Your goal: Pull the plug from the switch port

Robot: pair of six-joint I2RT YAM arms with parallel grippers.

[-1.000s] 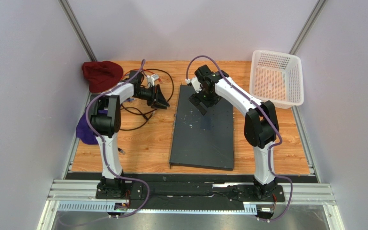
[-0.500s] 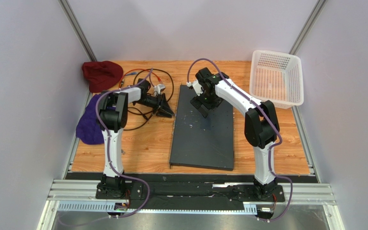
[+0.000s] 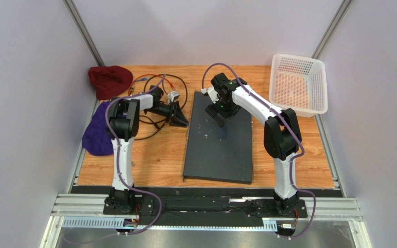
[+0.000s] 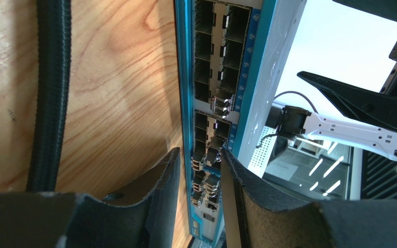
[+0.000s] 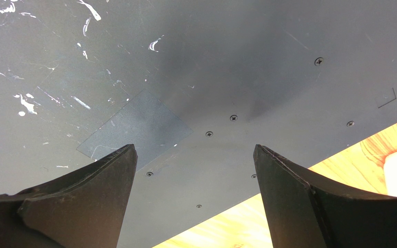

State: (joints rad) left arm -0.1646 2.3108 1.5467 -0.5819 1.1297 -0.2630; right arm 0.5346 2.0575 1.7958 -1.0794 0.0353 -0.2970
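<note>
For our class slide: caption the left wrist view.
Left gripper, jaws apart, frames the switch port row beside a black cable.

The top view looks down from high behind the arm bases and takes in the whole table [image 3: 154,155], with the switch [image 3: 218,144] in its middle. The left wrist view faces the switch's port side from very near, past the left pincer [image 4: 200,155]. The right wrist view looks down close on the switch's top, past the right pincer [image 5: 195,150]. All three share the switch.
</note>
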